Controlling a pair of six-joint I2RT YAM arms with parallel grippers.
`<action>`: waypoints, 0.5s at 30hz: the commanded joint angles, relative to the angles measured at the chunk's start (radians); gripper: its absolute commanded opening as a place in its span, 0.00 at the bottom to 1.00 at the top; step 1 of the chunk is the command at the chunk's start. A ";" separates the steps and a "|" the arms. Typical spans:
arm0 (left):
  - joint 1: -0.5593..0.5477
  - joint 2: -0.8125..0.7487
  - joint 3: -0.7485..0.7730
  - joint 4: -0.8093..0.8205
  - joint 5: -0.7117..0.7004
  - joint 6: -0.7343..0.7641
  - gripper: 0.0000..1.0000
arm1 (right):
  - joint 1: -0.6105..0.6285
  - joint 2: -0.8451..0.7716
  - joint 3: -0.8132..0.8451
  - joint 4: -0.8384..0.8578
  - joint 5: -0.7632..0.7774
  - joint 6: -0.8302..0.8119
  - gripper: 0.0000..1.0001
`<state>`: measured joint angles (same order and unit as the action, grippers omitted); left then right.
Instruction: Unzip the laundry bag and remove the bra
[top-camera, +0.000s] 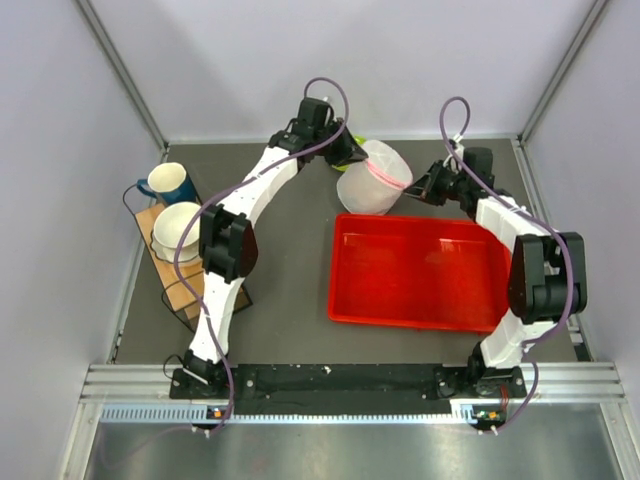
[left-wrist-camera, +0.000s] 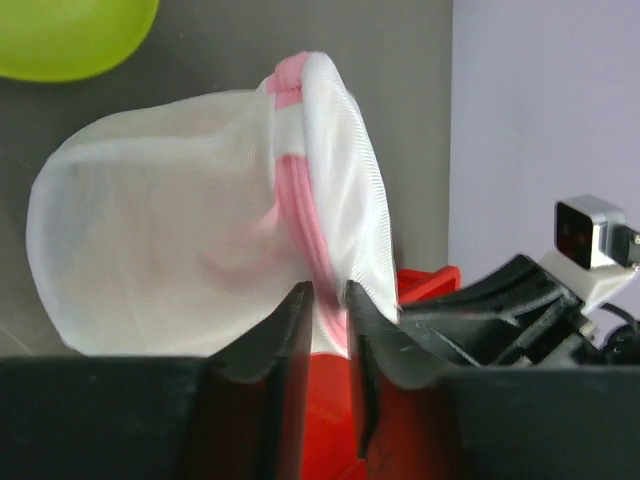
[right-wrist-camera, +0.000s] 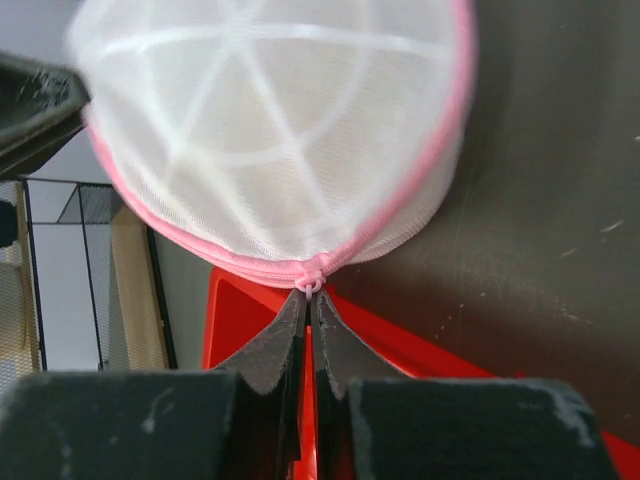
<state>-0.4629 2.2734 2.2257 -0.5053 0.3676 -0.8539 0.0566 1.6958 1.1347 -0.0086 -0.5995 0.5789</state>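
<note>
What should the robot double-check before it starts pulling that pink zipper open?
1. Left gripper clamped on the laundry bag's pink trim: not ok, it is slightly open around it.
2. Right gripper shut on the zipper pull: ok.
3. Zipper opened: not ok, it is closed wherever it is visible.
4. Bra seen inside: cannot tell, the mesh shows only white.
5. Red tray close by the bag: ok.

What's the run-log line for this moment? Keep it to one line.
left tool: slightly open at laundry bag trim | right tool: pinching zipper pull | zipper: looks closed | bra: not visible
</note>
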 joint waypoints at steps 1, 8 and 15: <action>0.009 0.037 0.074 0.022 -0.015 0.024 0.57 | 0.061 -0.071 0.000 0.021 0.026 0.031 0.00; 0.009 -0.110 -0.034 -0.068 -0.137 0.090 0.86 | 0.104 -0.045 -0.018 0.140 0.067 0.171 0.00; -0.034 -0.321 -0.308 -0.003 -0.144 0.043 0.86 | 0.120 -0.027 0.002 0.159 0.061 0.180 0.00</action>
<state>-0.4656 2.0930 2.0075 -0.5762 0.2352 -0.7895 0.1646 1.6760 1.1198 0.0868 -0.5442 0.7376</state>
